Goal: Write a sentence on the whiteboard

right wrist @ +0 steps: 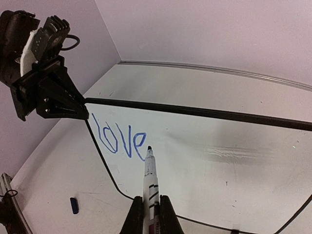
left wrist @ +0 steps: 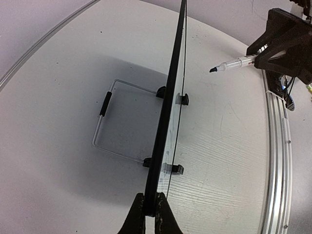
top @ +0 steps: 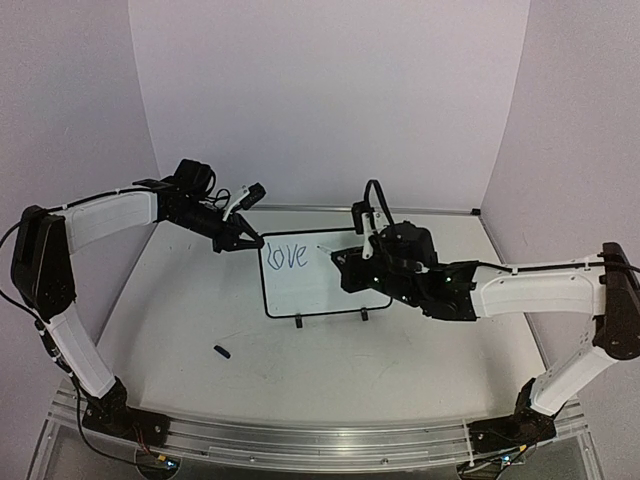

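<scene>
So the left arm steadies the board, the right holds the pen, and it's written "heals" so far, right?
The word on the whiteboard is "love", not "heals", as the right wrist view shows. The left gripper does clamp the board's edge and the right gripper holds the marker.

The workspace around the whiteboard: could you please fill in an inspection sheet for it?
Surface: white table, faint scuffs.
Job's things: whiteboard standing on its feet; "love" in blue upper left.
Clutter: small dark cap on the table.
Tools: left tool shut on the board's top corner; right tool shut on the marker.
Cables: black cable looped above the right wrist.
Surroundings: lilac walls, metal rail at the near edge.
</scene>
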Available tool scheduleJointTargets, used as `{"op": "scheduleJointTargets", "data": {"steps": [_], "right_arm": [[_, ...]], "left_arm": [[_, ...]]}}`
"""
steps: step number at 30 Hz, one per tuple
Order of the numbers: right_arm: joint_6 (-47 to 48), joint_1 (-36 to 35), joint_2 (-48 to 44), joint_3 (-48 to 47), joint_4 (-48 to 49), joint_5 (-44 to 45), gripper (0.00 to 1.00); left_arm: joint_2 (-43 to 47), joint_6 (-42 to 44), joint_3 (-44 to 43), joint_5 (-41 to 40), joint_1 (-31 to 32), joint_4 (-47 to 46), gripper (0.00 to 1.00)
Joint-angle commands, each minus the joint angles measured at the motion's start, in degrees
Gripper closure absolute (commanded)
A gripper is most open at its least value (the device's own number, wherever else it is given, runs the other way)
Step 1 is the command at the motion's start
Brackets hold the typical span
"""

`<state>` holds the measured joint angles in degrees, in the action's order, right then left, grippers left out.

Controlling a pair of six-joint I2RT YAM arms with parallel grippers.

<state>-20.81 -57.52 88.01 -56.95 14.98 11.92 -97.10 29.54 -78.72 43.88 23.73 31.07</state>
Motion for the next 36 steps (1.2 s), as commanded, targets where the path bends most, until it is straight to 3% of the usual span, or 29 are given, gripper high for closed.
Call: {"op": "scheduleJointTargets", "data": {"steps": [1, 11, 36], "right_arm": [[1.25, 0.2, -1.54, 0.89, -0.64, -4.0, 1.0], [4.28, 1.06, -0.89, 2.26, -1.02, -15.87, 1.0], [2.05, 12.73, -7.36, 11.66, 7.62, -31.02, 1.0]], "left_arm": [[1.99, 1.67, 0.32, -4.41, -0.35, -0.35, 1.0], [2.34, 1.45, 0.83, -4.48, -0.35, -0.56, 1.0], [2.65, 1.23, 1.38, -5.79, -0.34, -0.32, 1.0]]}}
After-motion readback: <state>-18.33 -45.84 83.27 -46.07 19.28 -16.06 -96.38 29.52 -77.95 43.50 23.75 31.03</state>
